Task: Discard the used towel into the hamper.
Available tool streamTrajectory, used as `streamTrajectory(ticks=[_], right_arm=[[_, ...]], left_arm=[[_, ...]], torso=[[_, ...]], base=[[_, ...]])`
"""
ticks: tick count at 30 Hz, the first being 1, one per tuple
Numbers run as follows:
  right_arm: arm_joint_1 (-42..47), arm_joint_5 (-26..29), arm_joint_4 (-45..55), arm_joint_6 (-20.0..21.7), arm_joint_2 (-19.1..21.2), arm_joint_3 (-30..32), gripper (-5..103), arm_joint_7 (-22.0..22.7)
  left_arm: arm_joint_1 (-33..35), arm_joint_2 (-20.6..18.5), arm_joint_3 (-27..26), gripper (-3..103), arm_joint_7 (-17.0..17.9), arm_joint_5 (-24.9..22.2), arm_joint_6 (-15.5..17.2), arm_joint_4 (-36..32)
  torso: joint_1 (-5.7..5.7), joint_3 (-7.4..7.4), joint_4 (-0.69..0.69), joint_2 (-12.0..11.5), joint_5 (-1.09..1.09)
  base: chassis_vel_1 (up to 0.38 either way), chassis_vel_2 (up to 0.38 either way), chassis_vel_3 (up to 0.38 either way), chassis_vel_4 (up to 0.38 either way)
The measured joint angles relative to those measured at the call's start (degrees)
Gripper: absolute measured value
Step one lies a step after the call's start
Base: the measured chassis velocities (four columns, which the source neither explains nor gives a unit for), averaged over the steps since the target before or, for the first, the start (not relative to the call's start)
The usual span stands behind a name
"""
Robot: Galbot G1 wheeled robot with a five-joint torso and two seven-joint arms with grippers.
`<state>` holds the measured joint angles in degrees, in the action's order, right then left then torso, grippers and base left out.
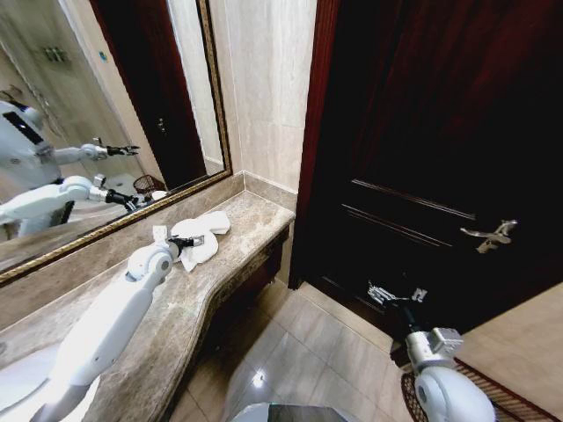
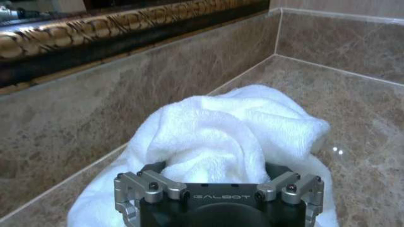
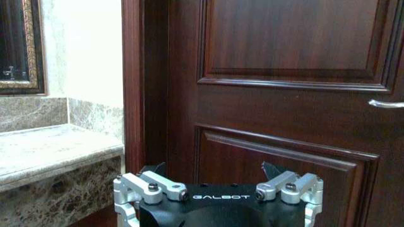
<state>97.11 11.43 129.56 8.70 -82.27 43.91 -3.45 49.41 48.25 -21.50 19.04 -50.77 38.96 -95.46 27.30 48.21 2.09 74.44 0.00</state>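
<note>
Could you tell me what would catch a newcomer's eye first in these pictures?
Probably the crumpled white towel at the far end of the marble counter, below the gilt-framed mirror, with the left gripper right at it. Next, the dark wooden door on the right, where the right gripper hangs open over the tiled floor.

A gilt-framed mirror (image 1: 106, 105) hangs above a marble counter (image 1: 237, 255) with a sink (image 1: 18, 378) at its near end. Beside the counter stands a dark wooden door (image 1: 440, 149) with a silver handle (image 1: 491, 235), over a tiled floor (image 1: 299, 352).

Left gripper (image 2: 218, 177) fingertips buried in the towel (image 2: 221, 137); hamper (image 1: 479, 400) edge-cropped.
</note>
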Motion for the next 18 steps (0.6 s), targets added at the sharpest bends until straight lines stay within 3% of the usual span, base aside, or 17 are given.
streamTrajectory(ticks=[12, 16, 18], right_arm=[[0.10, -0.20, 1.65, 0.07, -0.59, 0.07, 100, 0.82], [0.03, -0.20, 1.73, 0.13, -0.62, 0.06, 100, 1.02], [0.02, -0.21, 1.69, 0.13, -0.65, 0.02, 100, 1.02]], left_arm=[[-3.67, 1.76, 3.23, 103, -0.77, 0.48, -0.67, 4.88], [-3.57, 1.87, 3.30, 89, -1.24, 0.84, -1.17, 5.06], [-3.57, 1.85, 3.33, 89, -1.28, 0.92, -1.29, 5.13]], torso=[[0.00, 0.00, 0.00, 0.00, 0.01], [0.00, 0.00, 0.00, 0.00, 0.01], [0.00, 0.00, 0.00, 0.00, 0.00]], base=[[0.000, 0.000, 0.000, 0.000], [0.000, 0.000, 0.000, 0.000], [0.000, 0.000, 0.000, 0.000]])
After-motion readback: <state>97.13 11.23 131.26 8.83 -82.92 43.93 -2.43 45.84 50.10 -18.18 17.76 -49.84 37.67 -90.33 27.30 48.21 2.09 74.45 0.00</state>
